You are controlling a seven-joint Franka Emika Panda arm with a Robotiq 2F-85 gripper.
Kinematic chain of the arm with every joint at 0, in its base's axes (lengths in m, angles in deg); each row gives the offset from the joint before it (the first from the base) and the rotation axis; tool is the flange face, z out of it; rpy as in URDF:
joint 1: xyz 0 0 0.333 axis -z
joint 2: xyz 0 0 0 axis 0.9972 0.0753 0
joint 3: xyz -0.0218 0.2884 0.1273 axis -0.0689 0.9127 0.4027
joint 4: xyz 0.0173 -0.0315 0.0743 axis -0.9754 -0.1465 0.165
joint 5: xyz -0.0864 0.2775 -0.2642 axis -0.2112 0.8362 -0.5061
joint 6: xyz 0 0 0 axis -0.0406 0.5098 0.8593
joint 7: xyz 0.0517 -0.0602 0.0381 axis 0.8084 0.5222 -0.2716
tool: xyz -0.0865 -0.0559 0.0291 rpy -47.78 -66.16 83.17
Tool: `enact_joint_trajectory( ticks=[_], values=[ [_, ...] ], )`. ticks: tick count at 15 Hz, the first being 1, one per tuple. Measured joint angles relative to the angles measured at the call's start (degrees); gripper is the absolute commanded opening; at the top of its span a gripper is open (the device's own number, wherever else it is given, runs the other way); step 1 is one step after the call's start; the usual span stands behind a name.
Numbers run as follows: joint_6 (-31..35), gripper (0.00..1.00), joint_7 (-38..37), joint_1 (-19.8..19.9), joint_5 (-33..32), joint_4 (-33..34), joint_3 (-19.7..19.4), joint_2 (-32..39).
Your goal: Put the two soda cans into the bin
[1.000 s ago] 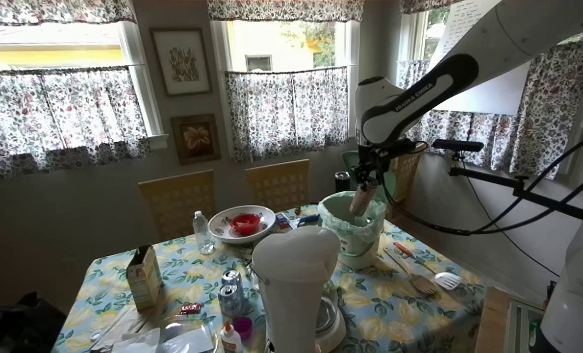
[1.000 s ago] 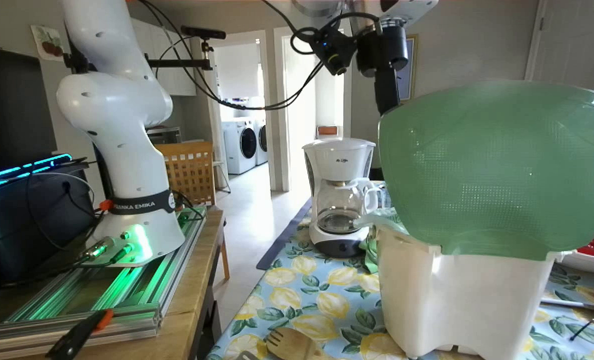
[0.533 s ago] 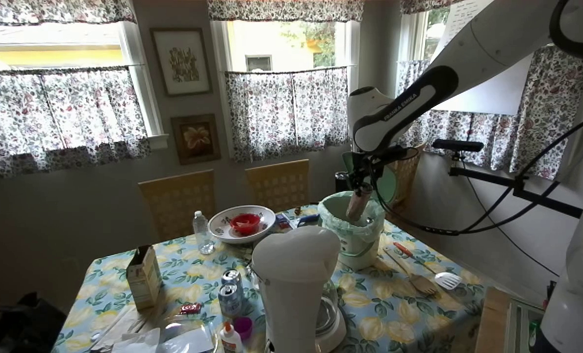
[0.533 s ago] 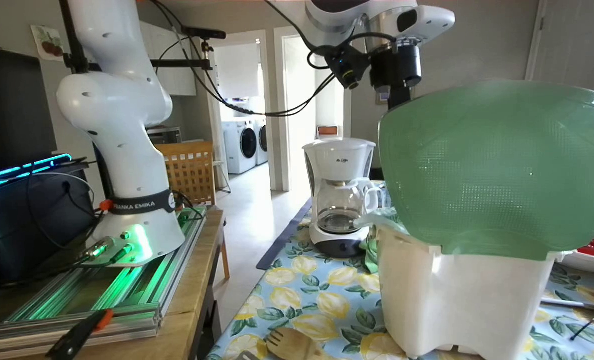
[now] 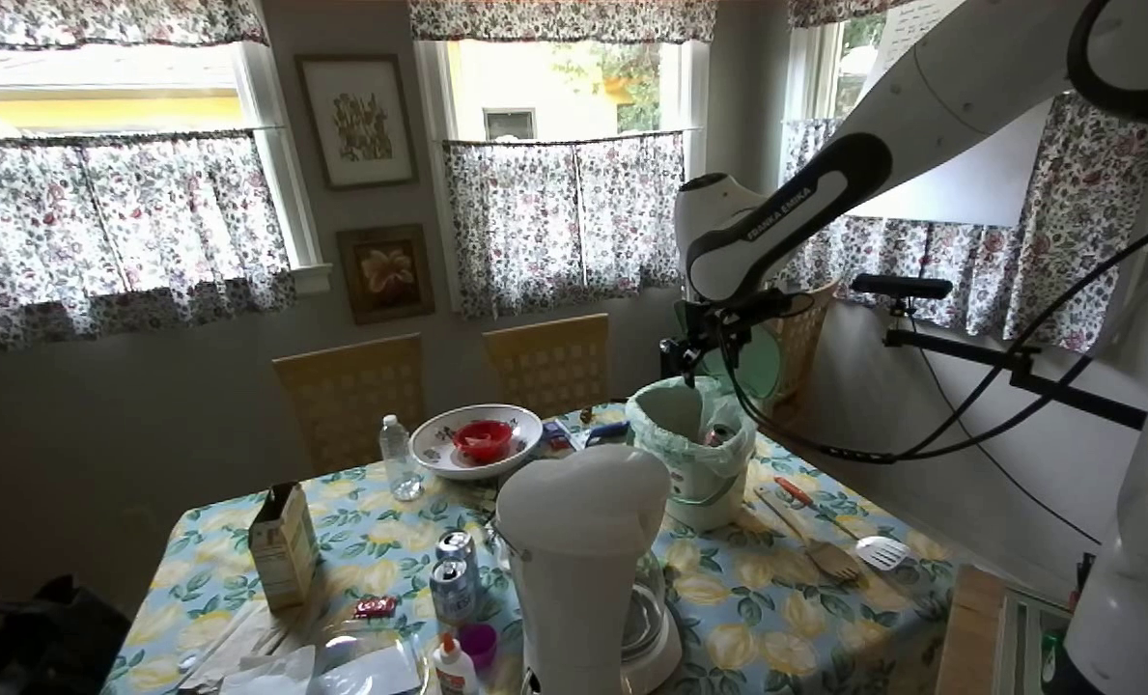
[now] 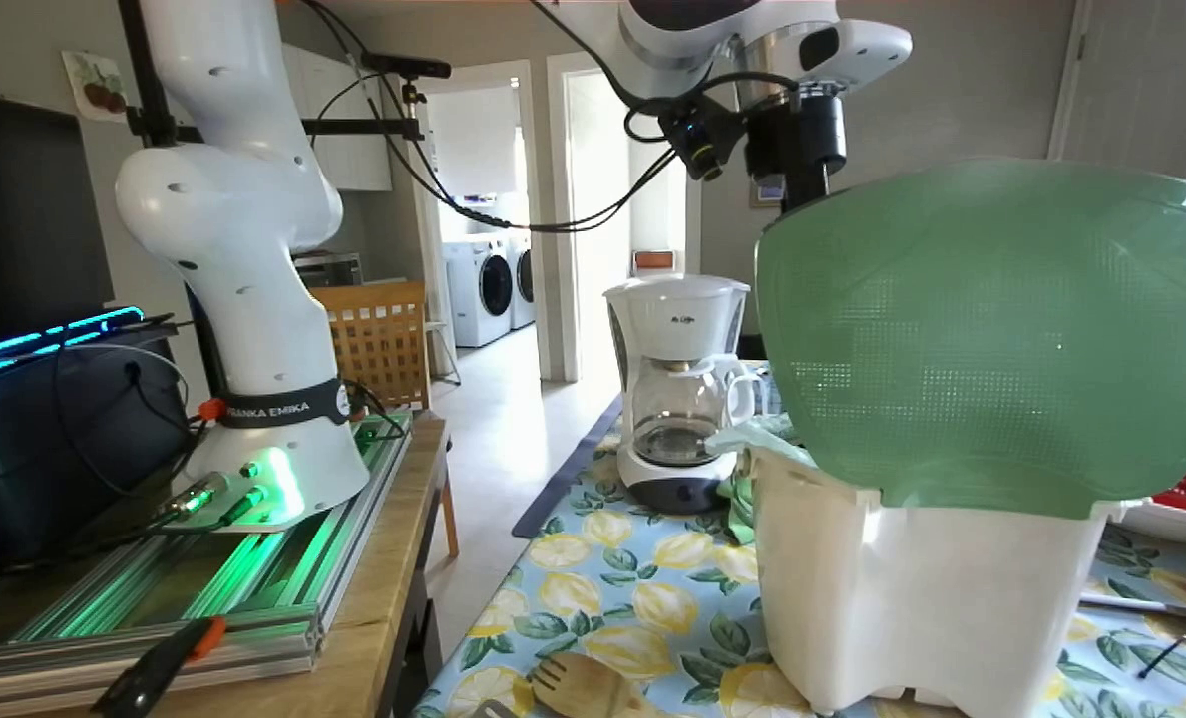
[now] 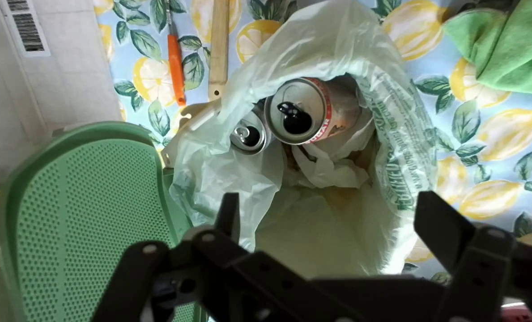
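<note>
The bin [image 5: 704, 497], lined with a pale green bag, stands on the table with its green lid [image 6: 991, 339] tipped up. Inside it, in the wrist view, an orange-brown soda can [image 7: 339, 109] leans on its side against the bag, its opened top showing. Beside it a silvery can [image 7: 249, 134] is partly covered by the liner. Over the bin mouth my gripper [image 7: 327, 203] stands open, its fingers wide apart with nothing between them. In an exterior view the gripper [image 5: 682, 367] is just above the rim; the lid hides its fingertips in an exterior view.
Two silvery-blue cans [image 5: 452, 584] stand on the table beside the white coffee maker [image 5: 583, 550]. Behind is a bowl [image 5: 438, 454] with a red dish, near a clear bottle [image 5: 400, 458]. A wooden utensil [image 5: 825, 555] and slotted turner [image 5: 882, 552] lie near the bin.
My gripper moved a little across and down over the bin, then opened. The orange-brown can it held has dropped into the bin.
</note>
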Motion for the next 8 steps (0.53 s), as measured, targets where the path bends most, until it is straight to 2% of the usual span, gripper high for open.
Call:
enact_joint_trajectory(
  ticks=[5,8],
  values=[
    [-0.58,1.0,-0.81,-1.87,1.18,-0.01,0.24,-0.55],
    [-5.71,1.0,-2.03,-2.61,3.23,-0.11,0.5,-3.24]
  ],
)
